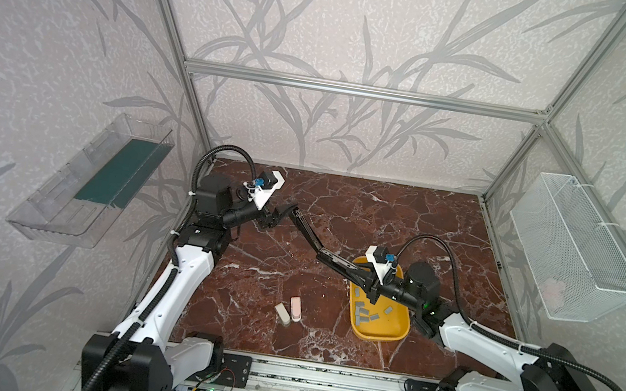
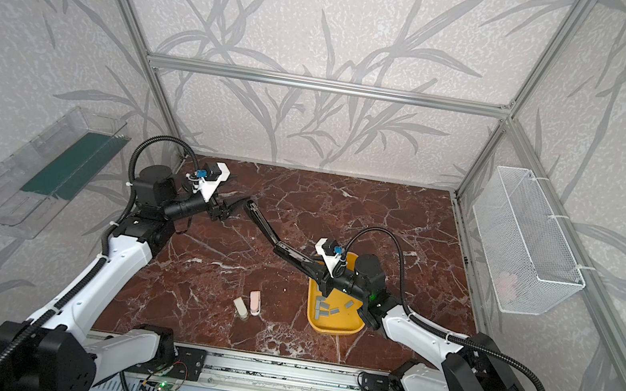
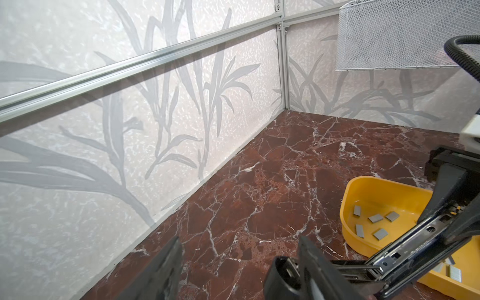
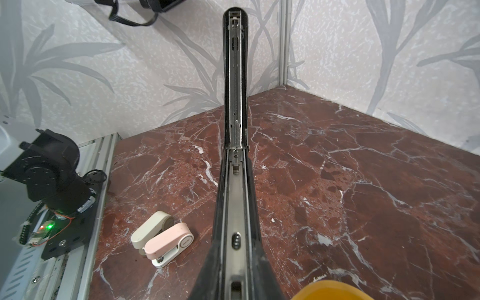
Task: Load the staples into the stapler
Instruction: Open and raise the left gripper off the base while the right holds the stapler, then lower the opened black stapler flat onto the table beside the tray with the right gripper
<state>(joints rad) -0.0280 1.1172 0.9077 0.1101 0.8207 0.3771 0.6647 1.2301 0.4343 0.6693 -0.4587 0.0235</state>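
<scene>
Staples (image 1: pixel 362 318): loose in yellow tray (image 1: pixel 388 326), 4 o'clock | stapler (image 1: pixel 335 259): splayed, right gripper (image 1: pixel 368 285) clamping it | left gripper (image 1: pixel 286 214): wide, 10 o'clock

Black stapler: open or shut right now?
Open. The stapler is unfolded wide at its hinge, and the right wrist view shows its metal channel exposed.

Both top views look steeply down from the front; wrist cameras sit close, sharing the black stapler (image 4: pixel 235 181).
</scene>
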